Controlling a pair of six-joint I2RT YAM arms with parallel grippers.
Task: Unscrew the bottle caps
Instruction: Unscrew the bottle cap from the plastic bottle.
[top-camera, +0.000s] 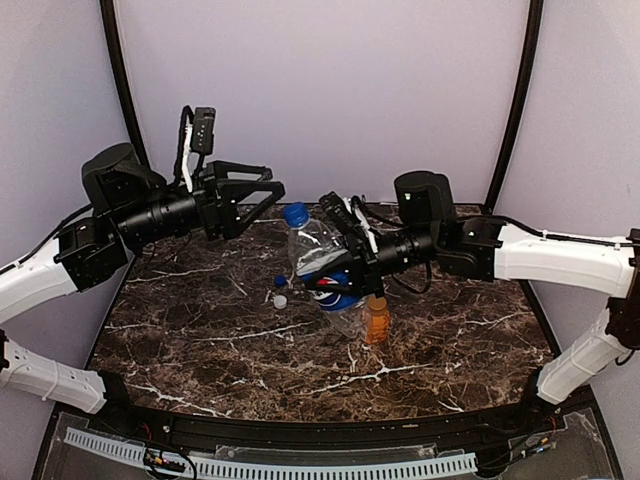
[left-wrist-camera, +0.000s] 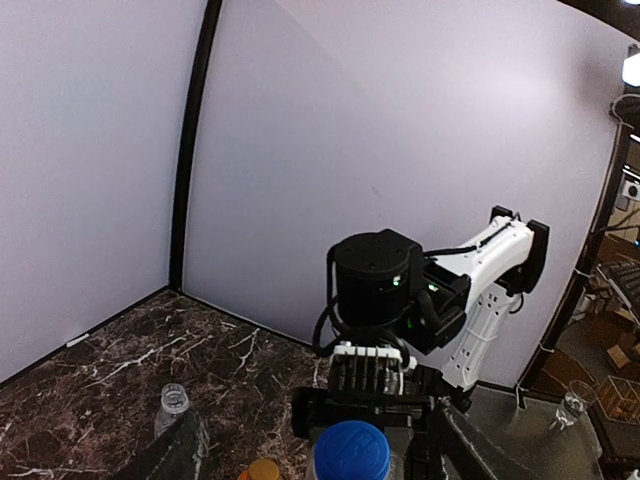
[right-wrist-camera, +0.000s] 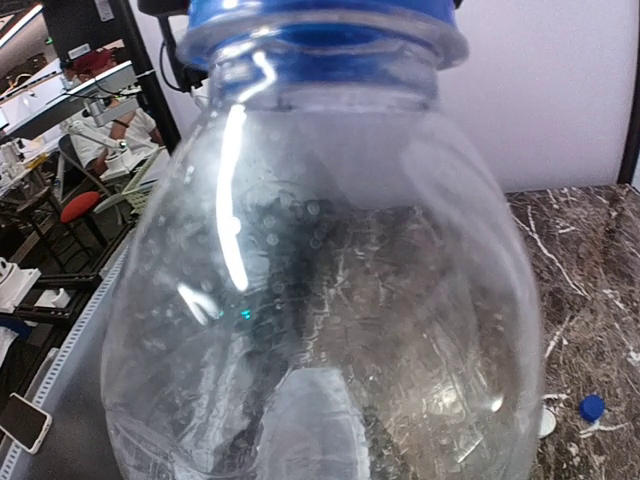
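Blue cap (top-camera: 295, 213) is on the neck of the Pepsi bottle (top-camera: 318, 252), not yet off. The bottle is off the worktop (top-camera: 200, 330), tilted, with its neck pointing to 11 o'clock in the top view.

Right hand (top-camera: 342, 262) is clamped on the bottle's body. The right wrist view is filled with clear plastic, with the cap at the top edge.

Left hand (top-camera: 268, 193) sits at 10 o'clock of the cap, jaws wide. In the left wrist view its fingers (left-wrist-camera: 178, 452) stand either side of the cap without touching it.

At 6 o'clock of the held cap, a loose blue cap (top-camera: 281, 281) and a white cap (top-camera: 280, 301) lie on the worktop close together. A clear bottle (left-wrist-camera: 172, 405) stands with its neck bare. That reads as two bottles done.

Orange bottle (top-camera: 376, 322) stands upright at 5 o'clock of the right hand. Can't tell whether its cap is on.

Step in hand, as a judgement: unscrewing the third cap, with the left hand between grips.

- **Next move:** the left hand centres on the cap, closes squarely on its rim and turns it counter-clockwise. The right hand keeps the bottle from turning with it.
- **Watch:** the thin bottle wall may flex or slip in the right hand under torque.
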